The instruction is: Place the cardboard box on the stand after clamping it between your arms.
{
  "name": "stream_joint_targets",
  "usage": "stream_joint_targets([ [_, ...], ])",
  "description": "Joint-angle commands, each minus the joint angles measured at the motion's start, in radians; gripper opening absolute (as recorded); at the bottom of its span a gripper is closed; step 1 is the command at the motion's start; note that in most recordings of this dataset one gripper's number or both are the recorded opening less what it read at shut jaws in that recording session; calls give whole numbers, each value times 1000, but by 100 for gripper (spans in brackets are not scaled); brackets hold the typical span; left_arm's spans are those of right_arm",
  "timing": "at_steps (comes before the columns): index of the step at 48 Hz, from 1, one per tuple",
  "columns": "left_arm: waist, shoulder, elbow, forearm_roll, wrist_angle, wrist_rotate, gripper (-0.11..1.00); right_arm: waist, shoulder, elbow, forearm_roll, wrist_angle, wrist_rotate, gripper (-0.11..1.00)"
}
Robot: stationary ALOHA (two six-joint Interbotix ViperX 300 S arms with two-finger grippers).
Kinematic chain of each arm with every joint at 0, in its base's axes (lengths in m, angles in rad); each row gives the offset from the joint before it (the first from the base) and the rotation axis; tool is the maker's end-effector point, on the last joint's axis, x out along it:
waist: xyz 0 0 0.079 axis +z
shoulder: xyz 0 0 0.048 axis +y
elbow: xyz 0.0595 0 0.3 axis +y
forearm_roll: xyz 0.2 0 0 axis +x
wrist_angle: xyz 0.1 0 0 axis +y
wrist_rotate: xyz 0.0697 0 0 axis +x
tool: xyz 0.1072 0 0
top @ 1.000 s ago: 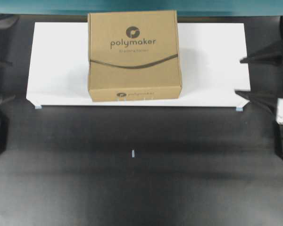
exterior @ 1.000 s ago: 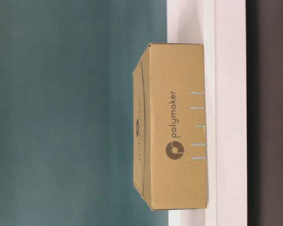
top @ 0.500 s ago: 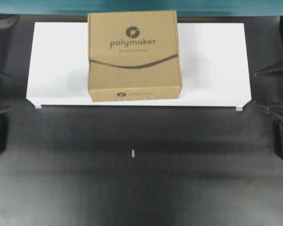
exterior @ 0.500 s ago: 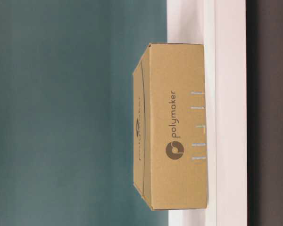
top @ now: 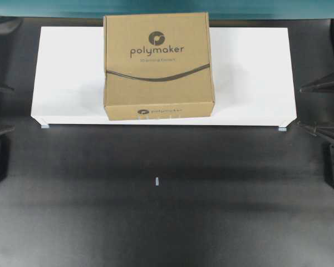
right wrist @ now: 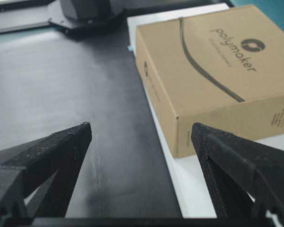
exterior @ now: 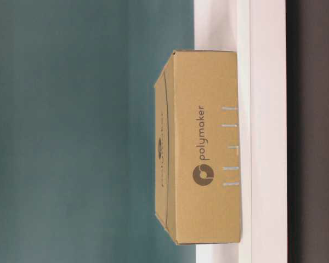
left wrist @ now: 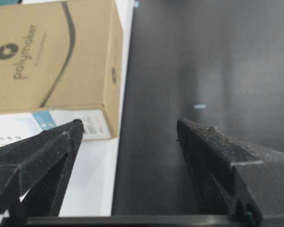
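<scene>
The cardboard box (top: 158,67) lies flat on the white stand (top: 250,72), left of its middle, with its front edge near the stand's front edge. In the table-level view the box (exterior: 205,164) rests squarely on the stand (exterior: 268,131). My left gripper (top: 12,108) is open at the table's left edge, off the stand's left end. My right gripper (top: 299,106) is open off the stand's right end. Both stand well apart from the box. The left wrist view shows the box (left wrist: 57,56) beyond the open gripper (left wrist: 129,123). In the right wrist view the box (right wrist: 213,71) lies past the open gripper (right wrist: 141,125).
A black table (top: 156,222) stretches in front of the stand, with a small light-blue mark (top: 156,181) at its middle. Light-blue marks (top: 282,128) sit at the stand's front corners. A teal wall (top: 167,5) closes the back. The left arm's base (right wrist: 85,9) shows across the table.
My right gripper has drawn back outward from the stand's end, the left one has hardly moved, and both have held still over the last half second. The box has not moved.
</scene>
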Motion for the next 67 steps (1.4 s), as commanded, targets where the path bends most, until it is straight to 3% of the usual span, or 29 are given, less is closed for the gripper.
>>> stream_joint_targets([
  [1, 0, 14, -9, 0, -15, 0, 78, 0, 0, -2, 2, -11, 9, 82],
  [22, 0, 28, 15, 0, -115, -28, 78, 0, -23, 5, 2, -11, 9, 82],
  [67, -8, 31, 49, 0, -121, -49, 78, 0, -26, 63, 2, -51, 11, 82],
])
